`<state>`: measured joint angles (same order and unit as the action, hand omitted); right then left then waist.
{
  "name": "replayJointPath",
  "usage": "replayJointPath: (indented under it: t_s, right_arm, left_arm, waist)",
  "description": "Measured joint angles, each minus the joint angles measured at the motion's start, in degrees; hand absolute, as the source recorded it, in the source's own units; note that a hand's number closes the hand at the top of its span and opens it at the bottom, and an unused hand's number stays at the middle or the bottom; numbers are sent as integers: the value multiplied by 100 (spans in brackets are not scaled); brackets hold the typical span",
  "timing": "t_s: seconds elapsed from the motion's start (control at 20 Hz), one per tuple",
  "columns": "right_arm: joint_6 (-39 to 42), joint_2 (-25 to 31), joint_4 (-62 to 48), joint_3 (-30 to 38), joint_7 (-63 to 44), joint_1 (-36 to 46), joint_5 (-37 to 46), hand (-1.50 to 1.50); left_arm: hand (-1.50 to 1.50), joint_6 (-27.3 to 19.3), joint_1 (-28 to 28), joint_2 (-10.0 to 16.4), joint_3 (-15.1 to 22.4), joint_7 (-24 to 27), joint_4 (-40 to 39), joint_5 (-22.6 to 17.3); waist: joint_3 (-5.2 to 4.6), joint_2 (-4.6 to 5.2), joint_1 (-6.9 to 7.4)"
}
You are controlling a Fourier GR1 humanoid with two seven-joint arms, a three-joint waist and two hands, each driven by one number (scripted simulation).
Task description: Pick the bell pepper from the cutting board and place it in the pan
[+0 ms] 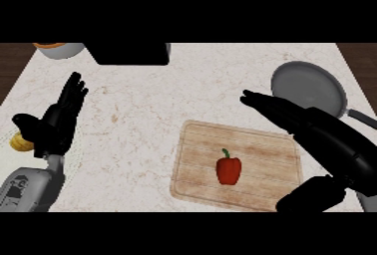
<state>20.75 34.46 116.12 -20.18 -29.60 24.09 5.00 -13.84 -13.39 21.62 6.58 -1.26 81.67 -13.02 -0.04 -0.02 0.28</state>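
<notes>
- Red bell pepper [229,170] lies on the wooden cutting board [199,149], untouched.
- Right hand [294,118], fingers straight and empty, hangs over the board's far right corner, likely for approach.
- Pan [305,87] sits just beyond.
- Left hand [60,117] rests open, left.

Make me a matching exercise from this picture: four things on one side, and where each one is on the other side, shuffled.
1 bell pepper
2 pan
3 left hand
4 right hand

A open, resting near the counter's left edge
B on the cutting board
C open, over the board's far right corner
D empty, at the counter's far right

Pairs: 1-B, 2-D, 3-A, 4-C
</notes>
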Motion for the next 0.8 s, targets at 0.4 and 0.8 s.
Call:
replayJointPath:
  t_s: [0.4,0.8]
  right_arm:
    - [266,-787,105,-558,-904,-34,665,-150]
    - [382,-1281,-468,-585,-922,-205,1535,-150]
  left_arm:
    - [0,170,-53,-149,-190,-4,-56,151]
    - [0,303,168,-283,-342,16,113,321]
  waist:
    - [1,-2,-15]
    - [3,0,-10]
